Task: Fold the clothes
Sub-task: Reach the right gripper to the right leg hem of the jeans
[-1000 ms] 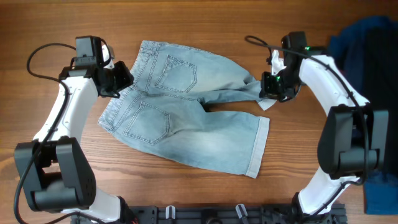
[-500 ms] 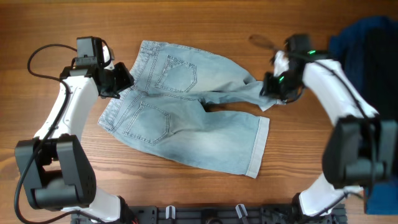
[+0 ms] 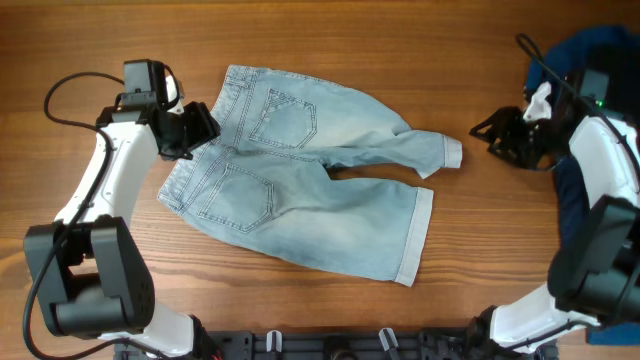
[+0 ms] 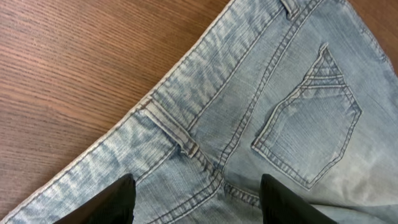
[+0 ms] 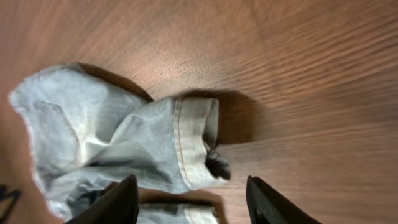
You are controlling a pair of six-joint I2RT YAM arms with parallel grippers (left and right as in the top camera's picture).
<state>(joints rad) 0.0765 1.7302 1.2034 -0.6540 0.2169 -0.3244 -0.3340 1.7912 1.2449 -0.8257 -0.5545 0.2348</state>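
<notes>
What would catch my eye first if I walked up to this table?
Light blue faded denim shorts lie spread, back pockets up, across the middle of the brown wooden table. The left hand is open over their waistband, and the right hand is open beside the upper leg's cuff, not touching it. A heap of dark navy clothes sits at the table's right edge.

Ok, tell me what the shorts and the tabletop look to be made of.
Shorts: faded light blue denim, going by the twill weave, double-stitched seams and patch pockets. Tabletop: wood or wood-look laminate, satin brown with straight grain lines; which one cannot be told.
</notes>
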